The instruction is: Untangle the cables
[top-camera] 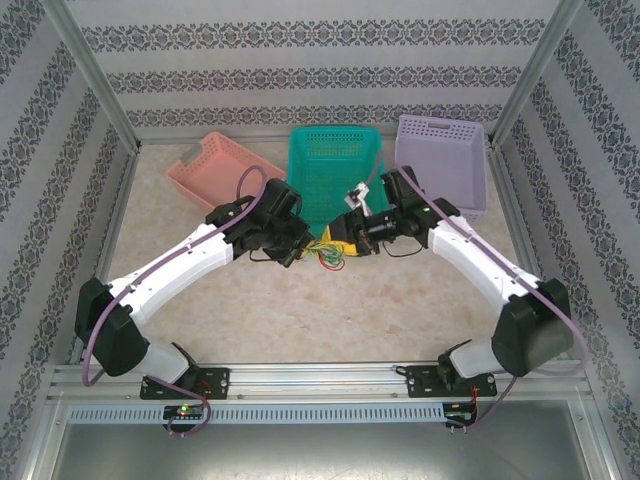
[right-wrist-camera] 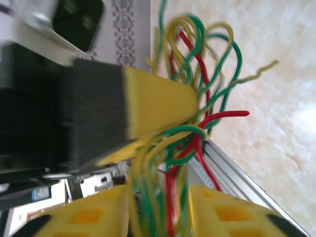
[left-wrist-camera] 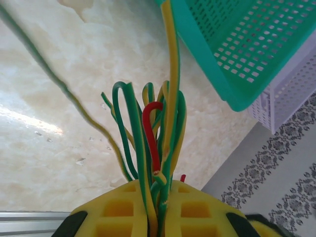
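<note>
No writing, label or number can be read anywhere.

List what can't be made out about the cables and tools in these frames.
Top external: the cables are too small to separate into strands, and the arms' ends cover part of the tangle.
Left wrist: the strands' lower ends run into the shut left tool and are cut off by the bottom edge.
Right wrist: the view is blurred, so it is unclear whether the right tool grips the strands passing through it.

Glossy table [top-camera: 250, 310], smooth cables [left-wrist-camera: 150, 136], plastic basket [top-camera: 335, 170]
</note>
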You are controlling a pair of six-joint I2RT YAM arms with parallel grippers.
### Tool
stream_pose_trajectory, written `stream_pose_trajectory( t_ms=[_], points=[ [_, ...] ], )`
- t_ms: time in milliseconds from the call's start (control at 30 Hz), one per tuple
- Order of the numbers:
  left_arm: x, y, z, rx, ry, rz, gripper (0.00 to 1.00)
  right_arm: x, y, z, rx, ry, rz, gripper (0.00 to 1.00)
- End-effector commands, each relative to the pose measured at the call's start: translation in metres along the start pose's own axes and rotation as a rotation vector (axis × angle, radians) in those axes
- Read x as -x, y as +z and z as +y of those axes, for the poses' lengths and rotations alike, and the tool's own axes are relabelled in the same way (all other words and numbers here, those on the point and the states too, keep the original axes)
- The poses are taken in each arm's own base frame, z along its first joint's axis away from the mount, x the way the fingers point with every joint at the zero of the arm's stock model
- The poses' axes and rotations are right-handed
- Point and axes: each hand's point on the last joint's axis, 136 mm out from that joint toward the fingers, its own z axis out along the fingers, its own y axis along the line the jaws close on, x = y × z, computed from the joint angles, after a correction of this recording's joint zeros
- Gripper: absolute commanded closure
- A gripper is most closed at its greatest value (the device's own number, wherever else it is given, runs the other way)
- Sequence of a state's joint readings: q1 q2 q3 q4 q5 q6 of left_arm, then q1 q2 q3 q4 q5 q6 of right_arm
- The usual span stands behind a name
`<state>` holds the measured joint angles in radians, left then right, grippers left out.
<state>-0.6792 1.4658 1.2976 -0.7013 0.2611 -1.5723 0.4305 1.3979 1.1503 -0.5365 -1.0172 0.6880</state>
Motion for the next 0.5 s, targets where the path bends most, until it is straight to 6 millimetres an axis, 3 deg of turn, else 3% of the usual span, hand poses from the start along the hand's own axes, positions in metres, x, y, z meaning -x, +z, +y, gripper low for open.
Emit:
stream_pose_trajectory(
  t_ms=[0, 67, 167, 267, 367, 467],
  points=[
    [0.006, 0.001, 0.010, 0.023, -0.030, -0.004, 1.00, -0.005, -0.035, 0.005, -0.199, -0.300, -0.187, 0.41],
    [0.006, -0.001, 0.011, 0.042, -0.026, 0.004, 1.00, -0.010, -0.046, -0.006, -0.336, -0.525, -0.309, 0.37],
    [0.007, -0.002, 0.011, 0.063, -0.031, 0.019, 1.00, -0.030, -0.052, -0.006, -0.581, -1.071, -0.457, 0.32],
    [0.006, -0.002, 0.009, 0.064, -0.037, 0.032, 1.00, -0.053, -0.036, -0.005, -0.760, -1.639, -0.530, 0.17],
    [0.004, -0.002, 0.008, 0.082, -0.026, 0.046, 1.00, -0.043, -0.034, -0.005, -0.949, -1.733, -0.491, 0.16],
    [0.005, -0.001, 0.010, 0.091, -0.029, 0.046, 1.00, -0.044, -0.019, -0.004, -1.000, -1.854, -0.403, 0.06]
  ],
)
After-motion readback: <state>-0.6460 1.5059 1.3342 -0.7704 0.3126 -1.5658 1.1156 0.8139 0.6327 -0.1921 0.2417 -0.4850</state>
